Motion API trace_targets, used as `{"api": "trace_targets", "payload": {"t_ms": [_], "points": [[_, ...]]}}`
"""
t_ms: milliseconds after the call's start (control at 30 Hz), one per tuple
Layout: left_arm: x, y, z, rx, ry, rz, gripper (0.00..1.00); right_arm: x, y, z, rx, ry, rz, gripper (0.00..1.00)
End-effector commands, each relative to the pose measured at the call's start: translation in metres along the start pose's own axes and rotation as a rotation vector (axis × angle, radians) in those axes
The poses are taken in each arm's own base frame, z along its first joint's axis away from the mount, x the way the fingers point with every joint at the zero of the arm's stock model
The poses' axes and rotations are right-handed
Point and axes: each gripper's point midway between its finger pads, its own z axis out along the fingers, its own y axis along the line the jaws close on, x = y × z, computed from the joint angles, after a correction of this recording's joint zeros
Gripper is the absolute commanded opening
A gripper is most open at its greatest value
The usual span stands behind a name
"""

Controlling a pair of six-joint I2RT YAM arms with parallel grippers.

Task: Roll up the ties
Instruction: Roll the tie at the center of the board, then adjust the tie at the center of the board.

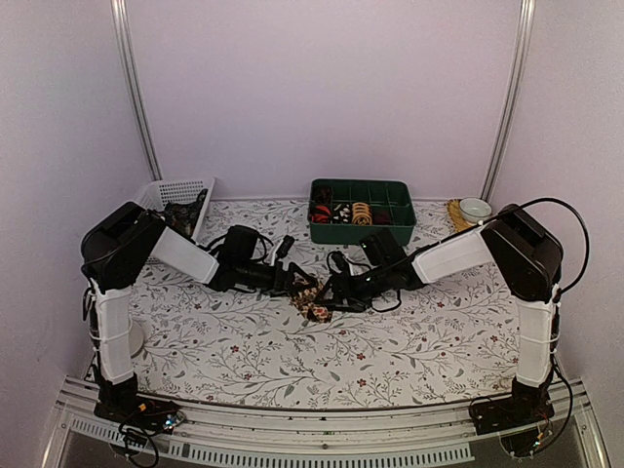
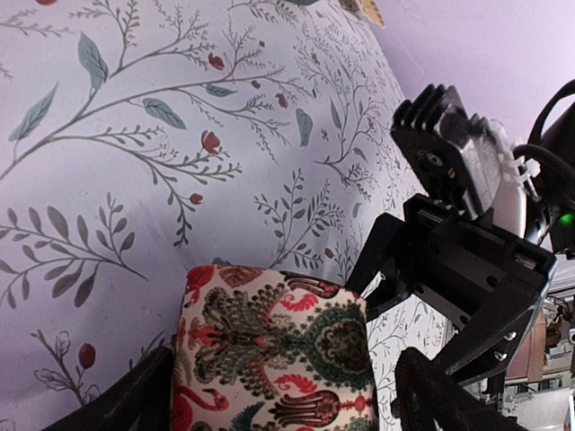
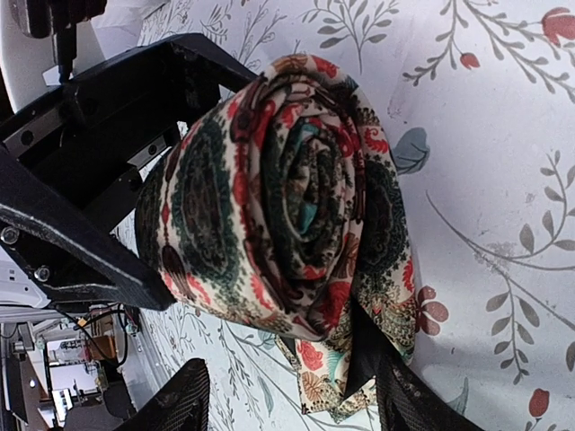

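Note:
A rolled tie (image 1: 311, 296) with a cream, red and dark green floral print sits at the table's middle, between both arms. In the left wrist view the tie roll (image 2: 269, 346) lies between the fingers of my left gripper (image 2: 283, 370). The jaws are open, and a sliver of cloth shows between the roll and the right finger (image 2: 440, 395). The right wrist view shows the roll's spiral end (image 3: 296, 171) just beyond my right gripper (image 3: 292, 373), which is open. Its loose tail (image 3: 359, 377) hangs down against one finger (image 3: 409, 400). In the top view my left gripper (image 1: 291, 282) and right gripper (image 1: 338, 292) flank the roll.
A green compartment tray (image 1: 392, 226) at the back centre holds several rolled ties. A white mesh basket (image 1: 180, 190) with dark fabric in it leans at the back left. A small white bowl (image 1: 475, 208) stands at the back right. A floral tablecloth (image 1: 244, 341) covers the table.

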Motion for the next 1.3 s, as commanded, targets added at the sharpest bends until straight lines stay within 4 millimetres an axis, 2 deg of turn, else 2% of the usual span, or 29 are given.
{"api": "trace_targets", "payload": {"t_ms": [0,133,267,400,533,700,800,1033,1267], "points": [[0.030,0.023,-0.001,-0.063,0.060,-0.092,0.88,0.002,-0.012,0.001,0.090,0.007,-0.014,0.66],[0.012,0.014,-0.009,-0.035,-0.007,-0.075,1.00,-0.014,-0.001,-0.025,0.216,-0.059,-0.155,0.79],[-0.013,-0.001,-0.025,-0.011,-0.093,-0.043,1.00,-0.038,0.007,-0.050,0.345,-0.120,-0.268,0.91],[-0.034,-0.018,-0.041,-0.006,-0.148,-0.005,1.00,-0.057,0.023,-0.056,0.383,-0.135,-0.342,0.97],[-0.036,-0.016,-0.051,-0.042,-0.178,-0.011,1.00,-0.062,0.038,-0.045,0.393,-0.102,-0.423,1.00],[-0.038,-0.011,-0.078,-0.095,-0.258,-0.032,1.00,-0.065,0.053,-0.027,0.352,-0.039,-0.467,1.00],[-0.038,-0.012,-0.094,-0.125,-0.291,-0.025,1.00,-0.064,0.054,-0.012,0.350,-0.003,-0.480,1.00],[-0.027,-0.014,-0.118,-0.194,-0.318,-0.012,1.00,-0.054,0.032,0.018,0.383,0.088,-0.503,1.00],[-0.019,-0.013,-0.138,-0.250,-0.354,-0.004,1.00,-0.043,0.015,0.037,0.441,0.148,-0.547,1.00]]}}
